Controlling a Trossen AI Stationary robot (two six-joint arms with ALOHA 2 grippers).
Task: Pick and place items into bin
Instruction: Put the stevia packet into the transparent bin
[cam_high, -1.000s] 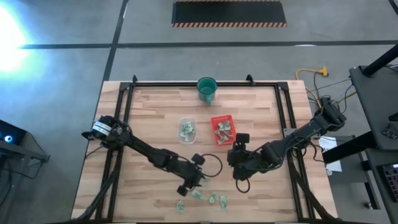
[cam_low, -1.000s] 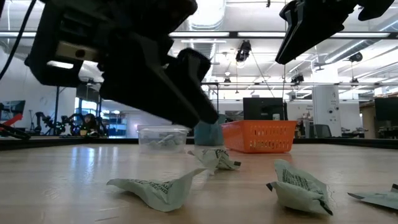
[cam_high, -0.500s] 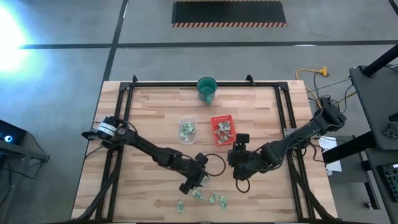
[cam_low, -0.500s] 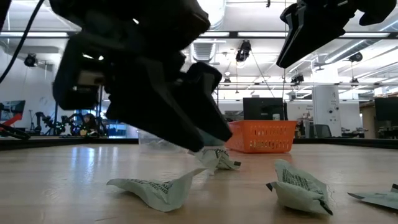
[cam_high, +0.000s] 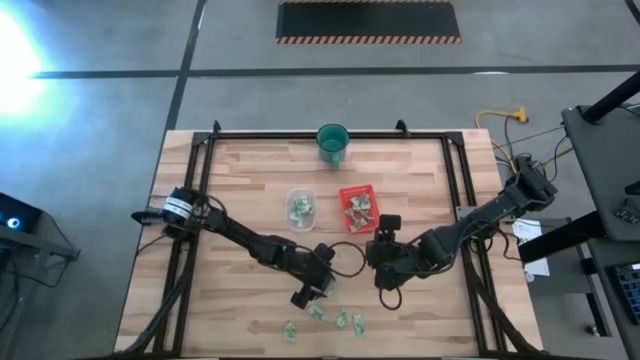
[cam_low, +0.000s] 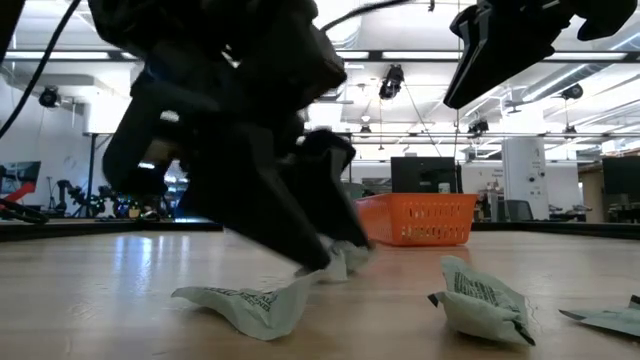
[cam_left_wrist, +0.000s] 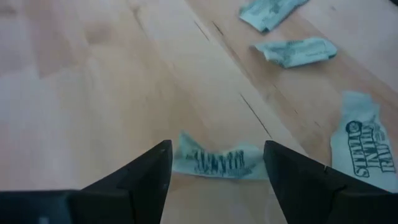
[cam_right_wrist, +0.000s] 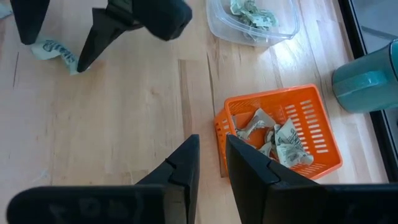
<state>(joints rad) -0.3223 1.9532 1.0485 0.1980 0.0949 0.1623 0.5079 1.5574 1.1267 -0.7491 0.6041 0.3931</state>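
Several small pale green-and-white packets lie flat on the wood near the table's near edge (cam_high: 343, 320). My left gripper (cam_high: 318, 291) is down at the table, open, its fingers on either side of one printed packet (cam_left_wrist: 217, 160). Whether the tips touch it, I cannot tell. In the low view the left gripper (cam_low: 325, 262) hides most of that packet. My right gripper (cam_right_wrist: 211, 140) hangs above the table to the right of the left one, holding nothing, with only a narrow gap between its fingers. More packets lie in the orange tray (cam_right_wrist: 323, 124) and the clear container (cam_right_wrist: 214, 28).
The teal cup (cam_high: 332, 143) stands near the far edge. The clear container (cam_high: 301, 208) and orange tray (cam_high: 357, 208) sit side by side mid-table. Loose packets (cam_low: 250, 300) (cam_low: 485, 300) lie in front of the low camera. Bare wood lies to the table's left.
My left gripper has come down to the table and moved a little toward the right edge, ending with its open fingers around the packet. The packets have stayed where they were. My right arm has kept still.
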